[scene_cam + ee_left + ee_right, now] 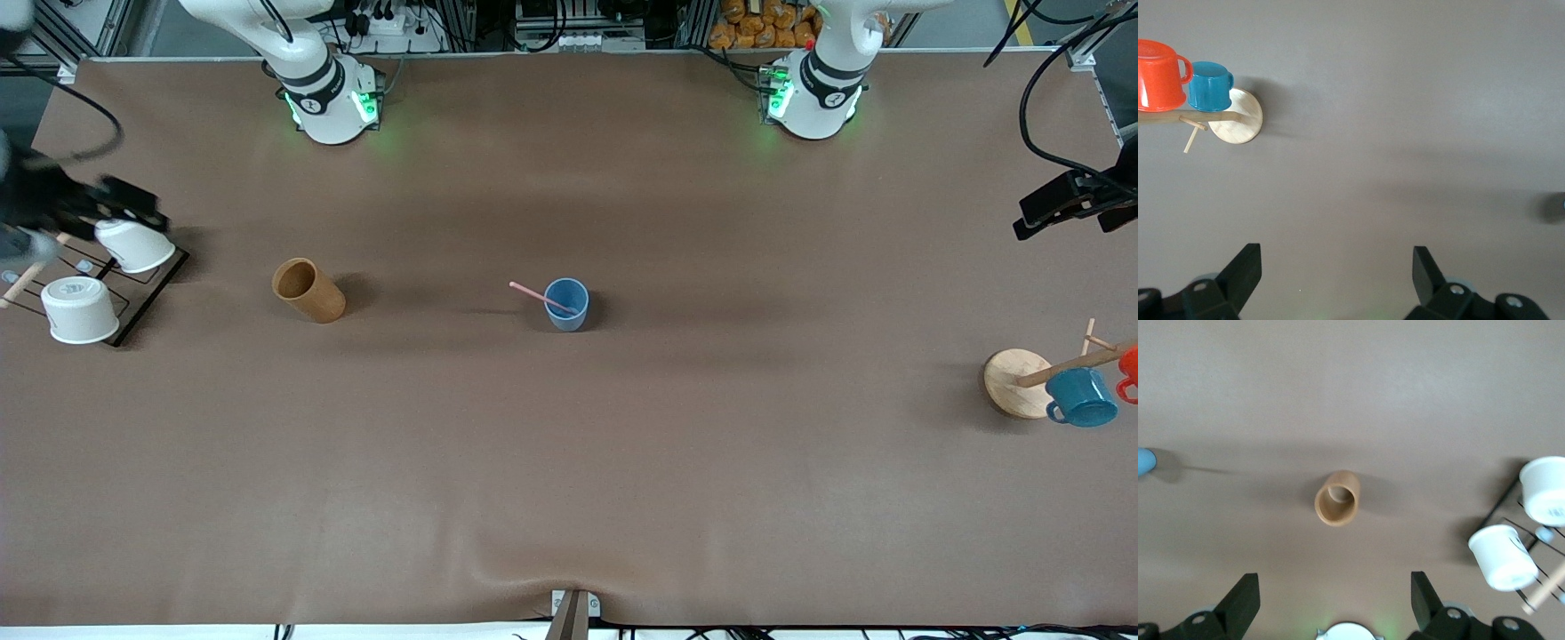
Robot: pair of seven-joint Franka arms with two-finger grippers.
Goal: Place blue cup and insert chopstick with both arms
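Observation:
The blue cup (pixel 566 305) stands upright mid-table. The pale-pink chopstick (pixel 532 294) sits in it and leans out toward the right arm's end. A sliver of the cup shows at the edge of the right wrist view (pixel 1143 461). My left gripper (pixel 1031 218) is open and empty, up in the air at the left arm's end of the table, and shows open in the left wrist view (pixel 1335 270). My right gripper (pixel 142 209) is open and empty over the white cups' rack, and shows open in the right wrist view (pixel 1335 593). Both are well away from the cup.
A brown cup (pixel 308 290) (pixel 1337 499) stands upright toward the right arm's end. Two white cups (pixel 80 308) (pixel 1501 557) sit on a dark wire rack (pixel 147 298). A wooden mug tree (pixel 1013 382) (pixel 1238 119) holds a teal mug (pixel 1081 397) (pixel 1209 87) and an orange mug (pixel 1158 75).

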